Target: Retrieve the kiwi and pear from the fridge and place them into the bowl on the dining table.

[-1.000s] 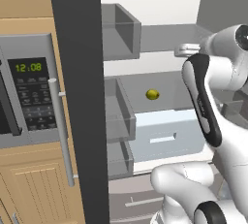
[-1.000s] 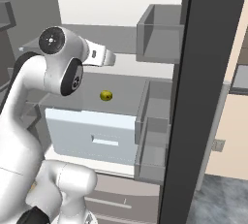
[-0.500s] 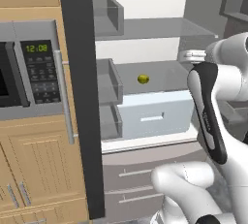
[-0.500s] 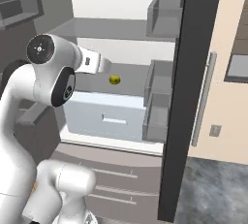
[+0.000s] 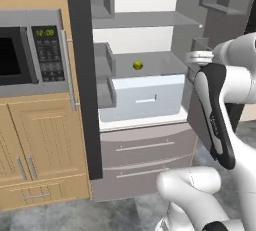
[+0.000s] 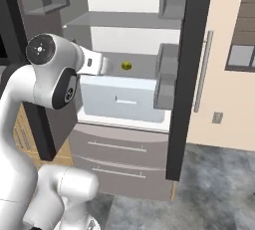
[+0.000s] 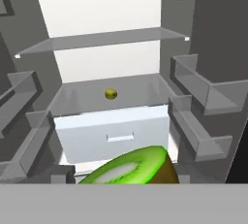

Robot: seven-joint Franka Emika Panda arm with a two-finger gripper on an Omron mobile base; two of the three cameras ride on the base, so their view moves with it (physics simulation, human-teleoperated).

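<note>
The fridge stands open in front of me, with a white inside, clear shelves and a pale drawer. A small yellow-green pear lies on the shelf above that drawer. A cut kiwi, green inside and brown outside, sits low in the hand view and hides the fingertips. My gripper is shut on it and is held outside the fridge, level with the pear's shelf. The bowl and the dining table are out of view.
A built-in microwave with a green clock sits in the wood cabinets left of the fridge. The black-edged fridge doors stand open on both sides, with door bins. Grey drawers lie below the fridge compartment.
The whole picture has shifted: the base has backed away from the fridge, which now looks farther off. The arm keeps its pose, with the kiwi still held.
</note>
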